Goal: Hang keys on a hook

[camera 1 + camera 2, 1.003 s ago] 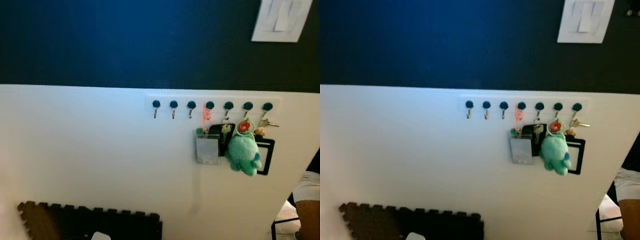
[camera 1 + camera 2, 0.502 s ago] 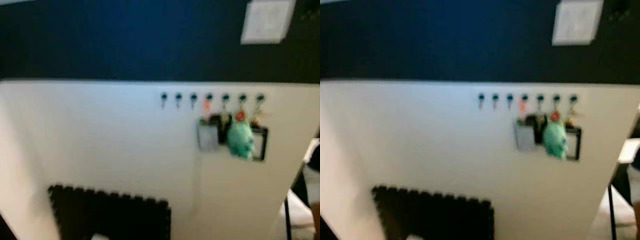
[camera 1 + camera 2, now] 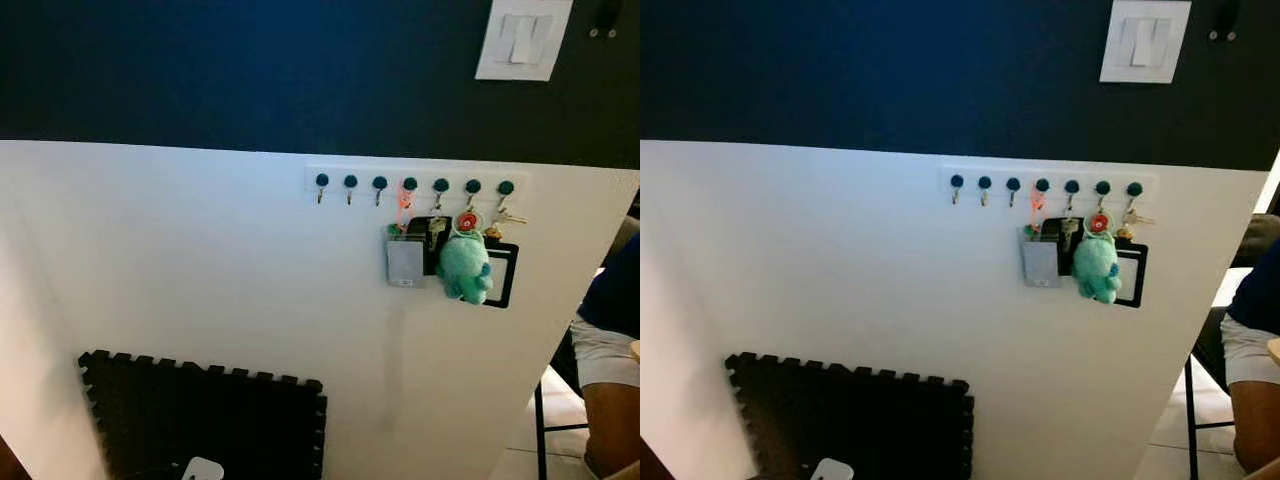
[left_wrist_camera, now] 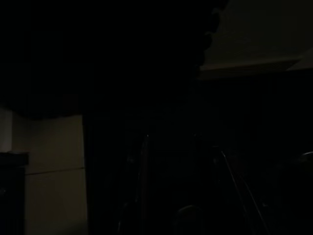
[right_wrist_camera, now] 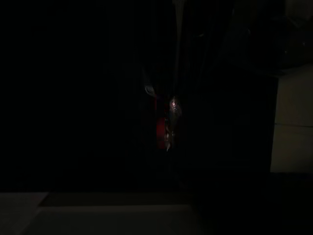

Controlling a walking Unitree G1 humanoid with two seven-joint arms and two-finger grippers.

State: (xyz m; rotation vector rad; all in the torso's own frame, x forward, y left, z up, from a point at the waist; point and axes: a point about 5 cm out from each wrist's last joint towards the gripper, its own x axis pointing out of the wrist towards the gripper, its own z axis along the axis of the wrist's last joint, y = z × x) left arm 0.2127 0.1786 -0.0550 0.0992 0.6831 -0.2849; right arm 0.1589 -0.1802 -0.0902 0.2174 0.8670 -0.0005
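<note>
A white wall [image 3: 200,260] carries a hook rail [image 3: 412,184]; approach comes next. Whether either claw grips keys, I cannot tell.

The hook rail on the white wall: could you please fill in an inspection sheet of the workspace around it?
Surface: white lower wall, dark blue above.
Job's things: white rail of seven dark-knobbed hooks; three leftmost bare; small red and shiny object, too dark to identify.
Clutter: teal plush keychain, grey card holder, orange clip, brass keys, black frame.
Pincers: too dark to judge.
Cables: nothing seen.
Surroundings: white light switch, black foam floor mat, seated person at right.
</note>
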